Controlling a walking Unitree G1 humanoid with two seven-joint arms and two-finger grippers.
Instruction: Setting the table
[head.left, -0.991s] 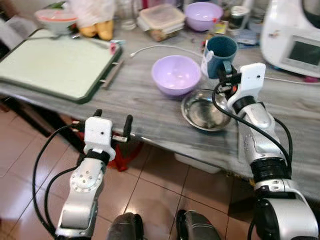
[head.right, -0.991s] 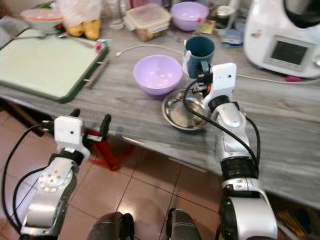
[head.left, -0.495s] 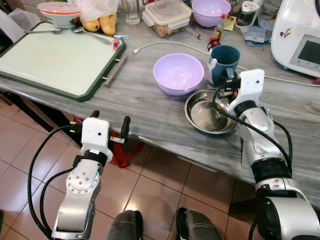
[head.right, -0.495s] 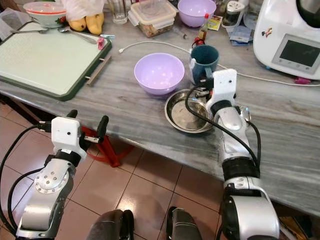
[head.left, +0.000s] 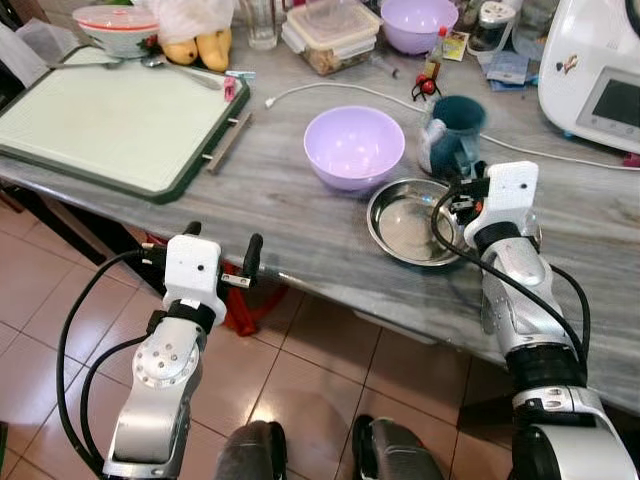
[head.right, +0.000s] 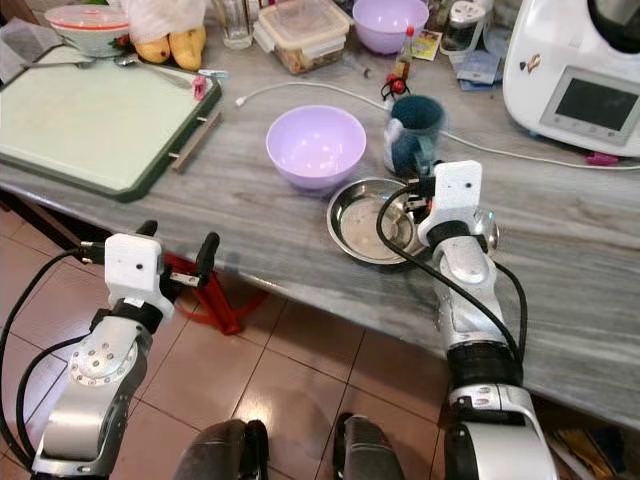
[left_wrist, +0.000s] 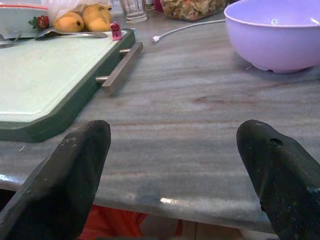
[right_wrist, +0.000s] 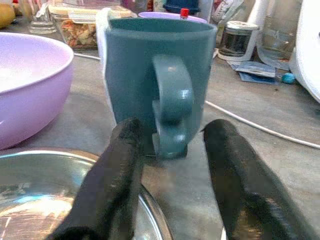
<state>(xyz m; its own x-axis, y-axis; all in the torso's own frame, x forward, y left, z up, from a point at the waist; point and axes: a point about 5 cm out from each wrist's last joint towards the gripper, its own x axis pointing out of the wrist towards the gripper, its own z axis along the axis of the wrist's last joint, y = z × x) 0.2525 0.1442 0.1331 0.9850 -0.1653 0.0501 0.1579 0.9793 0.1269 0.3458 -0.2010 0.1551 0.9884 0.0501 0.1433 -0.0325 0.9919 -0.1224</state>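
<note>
A grey, wood-grained counter (head.left: 300, 215) runs across the upper half of the left eye view, above a brown tiled floor (head.left: 330, 400). At upper left lies a large pale green tray (head.left: 110, 120) with a dark green rim. At upper right stands a white kitchen appliance (head.left: 600, 70) with a small screen. Near the centre sits a lilac bowl (head.left: 354, 147), and just to its lower right a shallow steel dish (head.left: 410, 221). A dark teal mug (head.left: 452, 133) stands upright just above the dish, its handle turned toward the robot.

The right pincer (right_wrist: 172, 150) sits at centre right, low over the dish's right rim, its two black fingers (right_wrist: 117, 180) spread a little wider than the mug handle, one on either side of it and holding nothing. In the right wrist view the fingertips reach close to the handle without clearly touching it.

The left pincer (head.left: 222, 250) is at lower left, just off the counter's near edge, fingers wide apart and empty.
</note>
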